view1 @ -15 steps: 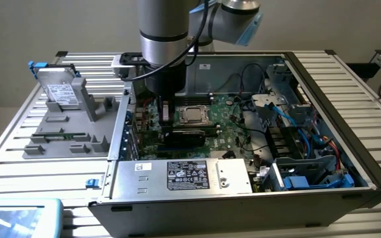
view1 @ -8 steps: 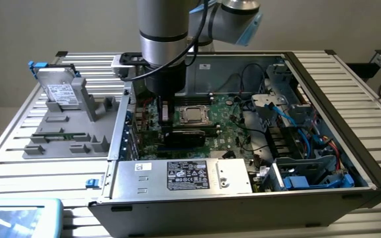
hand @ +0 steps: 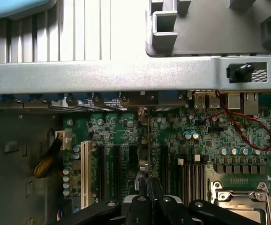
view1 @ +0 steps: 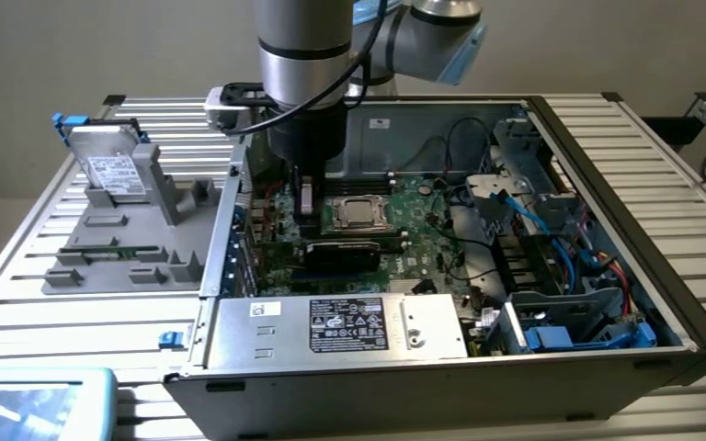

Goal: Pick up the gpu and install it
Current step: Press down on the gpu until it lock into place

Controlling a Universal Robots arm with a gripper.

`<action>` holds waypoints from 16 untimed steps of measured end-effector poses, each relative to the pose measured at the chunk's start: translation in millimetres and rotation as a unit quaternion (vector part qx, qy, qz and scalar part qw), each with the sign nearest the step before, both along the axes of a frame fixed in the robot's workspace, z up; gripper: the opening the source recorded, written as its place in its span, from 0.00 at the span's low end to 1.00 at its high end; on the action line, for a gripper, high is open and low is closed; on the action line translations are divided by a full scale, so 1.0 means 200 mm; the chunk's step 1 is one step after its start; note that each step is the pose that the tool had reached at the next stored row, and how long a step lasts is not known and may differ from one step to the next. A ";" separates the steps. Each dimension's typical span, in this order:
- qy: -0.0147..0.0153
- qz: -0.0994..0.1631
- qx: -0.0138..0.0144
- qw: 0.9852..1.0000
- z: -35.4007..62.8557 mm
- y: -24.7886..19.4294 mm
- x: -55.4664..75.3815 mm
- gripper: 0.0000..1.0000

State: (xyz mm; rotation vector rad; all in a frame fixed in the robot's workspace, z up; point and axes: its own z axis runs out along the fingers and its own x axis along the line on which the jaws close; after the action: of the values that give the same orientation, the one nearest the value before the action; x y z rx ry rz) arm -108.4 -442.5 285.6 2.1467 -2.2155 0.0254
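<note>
Claw [view1: 308, 204] in the exterior view is reaching down from the arm [view1: 306, 55] into the open computer case [view1: 598, 276] sitting on the slatted bench [view1: 34, 303], gripping the gpu [view1: 308, 197] on edge over the motherboard [view1: 384, 243], just beside the processor socket [view1: 360, 213] on the exterior view's left, while a silver hard drive [view1: 114, 173] is standing in the grey holder [view1: 132, 243] outside the case. Seen from the wrist, the claw [hand: 149, 199] is pinching shut on the gpu [hand: 148, 150], which is showing as a thin upright edge hanging between the expansion slots [hand: 114, 168], close to the memory slots [hand: 191, 173] and a looping red cable [hand: 248, 131].
</note>
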 end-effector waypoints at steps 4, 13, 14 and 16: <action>0.000 0.000 0.000 1.000 0.017 -0.004 0.04 0.12; 0.000 -0.001 0.005 1.000 -0.023 -0.027 0.13 0.12; 0.000 -0.001 0.006 1.000 -0.032 -0.028 0.13 0.12; 0.000 -0.002 0.009 1.000 -0.045 -0.033 0.13 0.12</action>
State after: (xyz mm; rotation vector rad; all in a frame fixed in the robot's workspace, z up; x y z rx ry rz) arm -83.1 -449.0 276.5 2.1504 -2.2290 0.0051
